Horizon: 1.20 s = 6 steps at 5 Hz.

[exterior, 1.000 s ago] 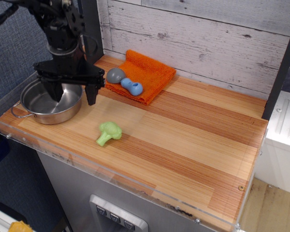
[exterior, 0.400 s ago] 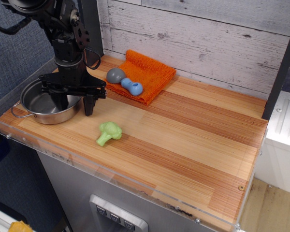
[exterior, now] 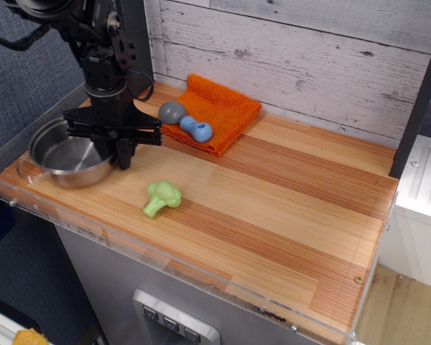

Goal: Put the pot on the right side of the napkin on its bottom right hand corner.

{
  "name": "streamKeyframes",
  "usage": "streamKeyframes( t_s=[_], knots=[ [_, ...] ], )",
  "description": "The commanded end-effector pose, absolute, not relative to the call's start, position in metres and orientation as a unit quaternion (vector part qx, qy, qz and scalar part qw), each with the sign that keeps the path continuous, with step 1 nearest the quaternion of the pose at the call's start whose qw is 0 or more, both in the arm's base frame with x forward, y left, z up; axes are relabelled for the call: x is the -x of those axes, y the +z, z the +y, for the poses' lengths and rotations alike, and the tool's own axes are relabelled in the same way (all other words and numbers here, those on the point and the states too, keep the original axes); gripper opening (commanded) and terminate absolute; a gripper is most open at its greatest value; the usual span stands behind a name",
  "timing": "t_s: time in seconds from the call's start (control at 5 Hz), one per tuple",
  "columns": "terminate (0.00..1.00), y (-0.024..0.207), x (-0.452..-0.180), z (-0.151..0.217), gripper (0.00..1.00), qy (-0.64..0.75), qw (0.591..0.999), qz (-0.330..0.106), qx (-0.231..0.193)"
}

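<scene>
Claw (exterior: 113, 154) now closed on pot (exterior: 65, 152) rim; pot tilted, shifted.

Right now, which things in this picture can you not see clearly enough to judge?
1. Gripper: its fingers meet the pot at the right rim, but the grip is hidden by the gripper's own body.
2. Pot's right handle: behind the gripper.
3. Napkin: its left part lies under the grey and blue toy.
4. Arm's top: cut off by the upper edge.

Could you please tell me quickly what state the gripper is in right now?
Gripper: fingers closed on the right rim of the shallow round shiny stainless-steel pot.
</scene>
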<state>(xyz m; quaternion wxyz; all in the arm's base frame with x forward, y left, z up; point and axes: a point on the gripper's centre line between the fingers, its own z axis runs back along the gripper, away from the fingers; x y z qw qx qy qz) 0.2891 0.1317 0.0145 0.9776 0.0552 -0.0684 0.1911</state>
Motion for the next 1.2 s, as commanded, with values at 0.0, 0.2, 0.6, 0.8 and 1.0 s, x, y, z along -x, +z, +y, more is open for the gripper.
streamKeyframes(
  t_s=[0.0, 0.2, 0.6, 0.8, 1.0],
  knots=[
    [0.0, 0.04, -0.3, 0.132, 0.0, 0.173, 0.979, -0.103, -0.035],
    [0.0, 0.051, -0.306, 0.13, 0.0, 0.172, 0.979, -0.103, -0.029],
    [0.0, 0.106, -0.32, 0.118, 0.0, 0.183, 0.975, -0.117, -0.045],
    [0.0, 0.125, -0.33, 0.092, 0.0, 0.154, 0.978, -0.139, -0.034],
    [0.0, 0.131, -0.338, 0.051, 0.0, 0.116, 0.982, -0.147, -0.008]
  ],
)
